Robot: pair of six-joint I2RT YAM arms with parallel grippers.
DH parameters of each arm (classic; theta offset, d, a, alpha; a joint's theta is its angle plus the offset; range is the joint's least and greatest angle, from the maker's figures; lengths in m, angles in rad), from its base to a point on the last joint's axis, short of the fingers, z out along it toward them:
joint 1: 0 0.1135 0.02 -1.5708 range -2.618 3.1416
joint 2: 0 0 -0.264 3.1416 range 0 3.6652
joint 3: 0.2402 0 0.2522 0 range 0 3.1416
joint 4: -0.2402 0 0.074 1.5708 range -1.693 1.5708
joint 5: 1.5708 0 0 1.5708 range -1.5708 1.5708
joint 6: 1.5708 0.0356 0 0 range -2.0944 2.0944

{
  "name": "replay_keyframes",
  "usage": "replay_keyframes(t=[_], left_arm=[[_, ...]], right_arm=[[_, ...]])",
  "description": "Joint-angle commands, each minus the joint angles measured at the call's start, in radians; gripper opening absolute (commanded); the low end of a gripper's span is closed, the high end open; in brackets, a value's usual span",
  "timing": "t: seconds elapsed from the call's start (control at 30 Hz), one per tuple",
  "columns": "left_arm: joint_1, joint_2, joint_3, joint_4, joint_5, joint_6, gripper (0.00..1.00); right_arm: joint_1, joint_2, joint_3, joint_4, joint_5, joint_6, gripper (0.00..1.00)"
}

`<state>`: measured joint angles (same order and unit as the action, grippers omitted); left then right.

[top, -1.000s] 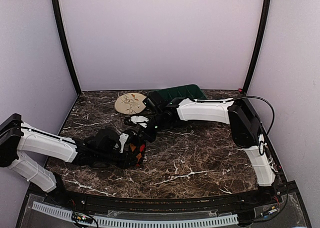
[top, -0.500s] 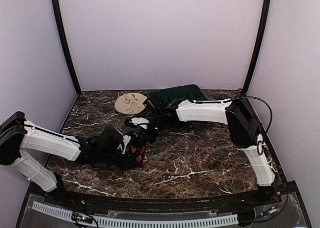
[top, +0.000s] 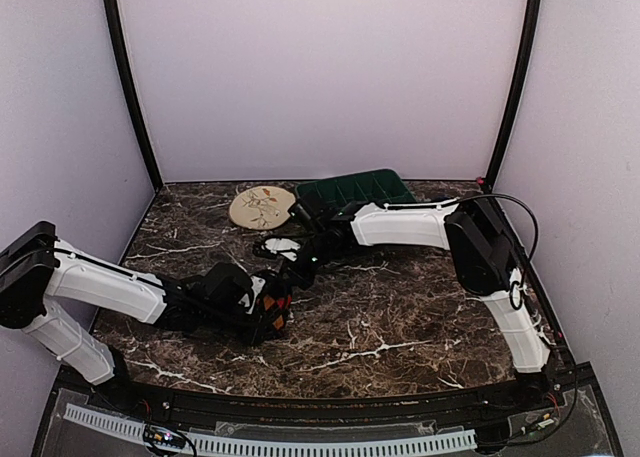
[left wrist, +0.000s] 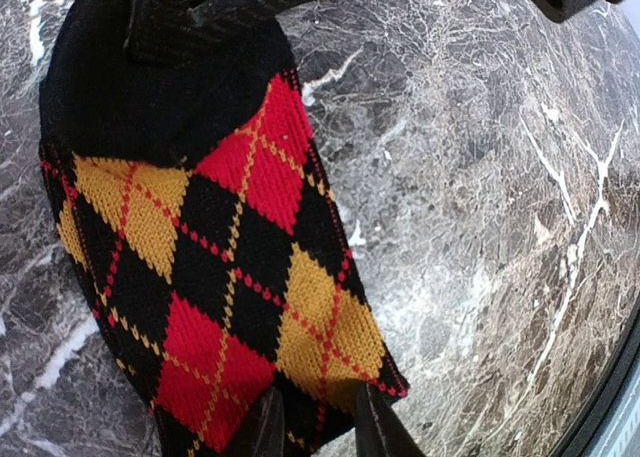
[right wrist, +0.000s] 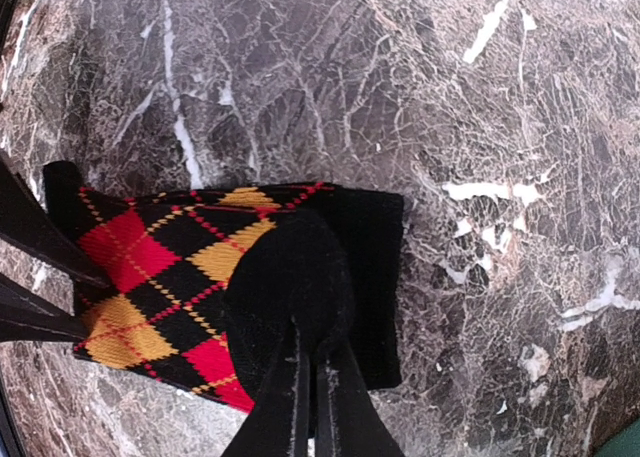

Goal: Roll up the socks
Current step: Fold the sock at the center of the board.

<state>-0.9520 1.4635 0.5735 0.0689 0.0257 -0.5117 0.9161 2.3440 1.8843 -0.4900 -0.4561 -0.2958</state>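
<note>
Position: argyle sock flat on marble surface, centre-left, between both arms. Left gripper jaws part open at patterned end. Right gripper jaws pinched on raised black cuff fold. Over last second left arm has crept forward, so gap between grippers has shrunk. Likely first fold forming; roll barely begun.

The sock lies on the table, with the plate behind it and the tray right of the plate.
</note>
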Motion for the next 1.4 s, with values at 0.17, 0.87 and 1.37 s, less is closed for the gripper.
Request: replay_keyframes(t=[0.17,0.87,1.37], left_arm=[[-0.014,0.018,0.019,-0.066,-0.014,-0.045,0.26],[-0.025,0.042,0.013,-0.080,-0.011,-0.091,0.25],[-0.030,0.034,0.026,-0.135,-0.051,-0.149,0.26]], right_arm=[[-0.018,0.031,0.015,0.050,-0.018,-0.003,0.00],[-0.034,0.117,0.032,0.090,0.097,0.033,0.05],[-0.050,0.097,0.016,0.112,0.162,0.053,0.23]])
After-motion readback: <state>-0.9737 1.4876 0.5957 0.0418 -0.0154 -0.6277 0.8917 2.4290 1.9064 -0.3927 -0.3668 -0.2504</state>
